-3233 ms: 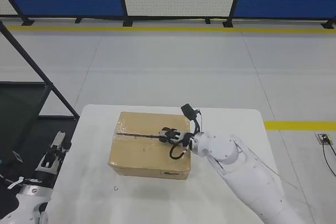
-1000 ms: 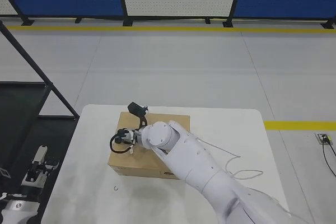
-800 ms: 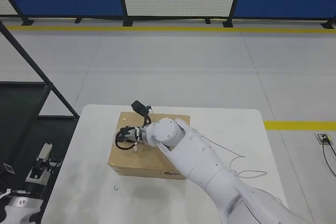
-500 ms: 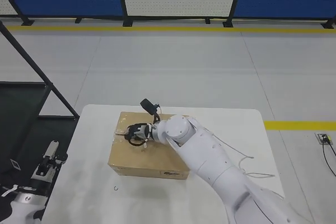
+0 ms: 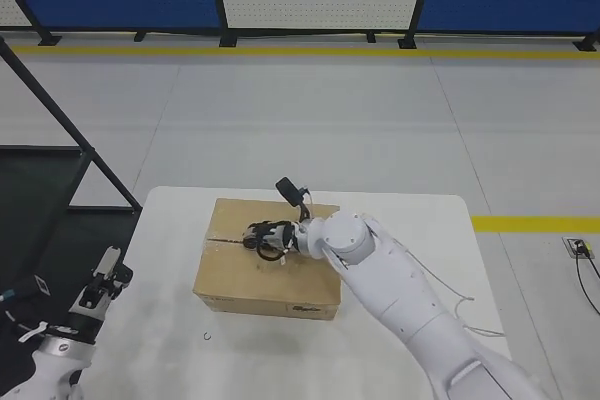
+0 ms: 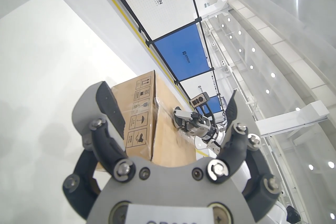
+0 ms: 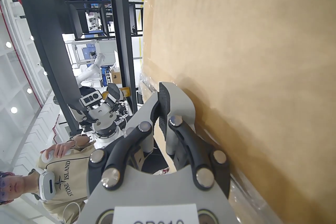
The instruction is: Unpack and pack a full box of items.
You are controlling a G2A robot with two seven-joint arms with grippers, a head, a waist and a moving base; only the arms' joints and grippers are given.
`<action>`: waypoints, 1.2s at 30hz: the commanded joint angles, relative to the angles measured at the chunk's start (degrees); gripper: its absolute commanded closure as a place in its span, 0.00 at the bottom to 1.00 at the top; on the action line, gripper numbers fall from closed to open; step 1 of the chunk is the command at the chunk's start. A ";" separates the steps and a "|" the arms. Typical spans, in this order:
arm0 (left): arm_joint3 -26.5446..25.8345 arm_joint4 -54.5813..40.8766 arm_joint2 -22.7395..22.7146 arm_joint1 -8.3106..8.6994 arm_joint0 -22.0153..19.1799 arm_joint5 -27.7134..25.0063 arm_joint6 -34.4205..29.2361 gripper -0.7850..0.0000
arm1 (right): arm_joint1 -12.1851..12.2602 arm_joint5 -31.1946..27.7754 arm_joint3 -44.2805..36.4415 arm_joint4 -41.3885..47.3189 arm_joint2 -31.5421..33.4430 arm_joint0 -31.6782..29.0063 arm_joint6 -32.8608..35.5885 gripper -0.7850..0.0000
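So the brown taped-up cardboard box (image 5: 242,272) sits closed in the middle of the white table (image 5: 160,310), a bit toward the left side. The right gripper (image 5: 252,238) is low over the lid right at the tape seam, with its fingers pinched together on nothing. The left gripper (image 6: 168,101) hangs off the table's left edge, well apart from the box, its jaws spread wide and pointing toward it.

grey floor (image 5: 310,110), yellow line (image 5: 280,50), blue panels (image 5: 120,12)
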 commanded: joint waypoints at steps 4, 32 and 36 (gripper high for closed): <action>-0.37 0.67 0.90 0.05 -0.26 0.28 0.38 0.00 | 4.28 6.20 -14.79 -5.60 6.41 -7.92 0.60 1.00; -0.47 0.25 1.42 0.43 0.36 -0.08 1.46 0.00 | 6.26 14.63 -21.38 -10.05 8.37 -11.98 -1.13 1.00; -0.53 0.08 1.20 0.50 0.54 0.03 1.47 0.00 | 6.38 14.82 -20.99 -9.84 8.92 -11.69 -0.41 1.00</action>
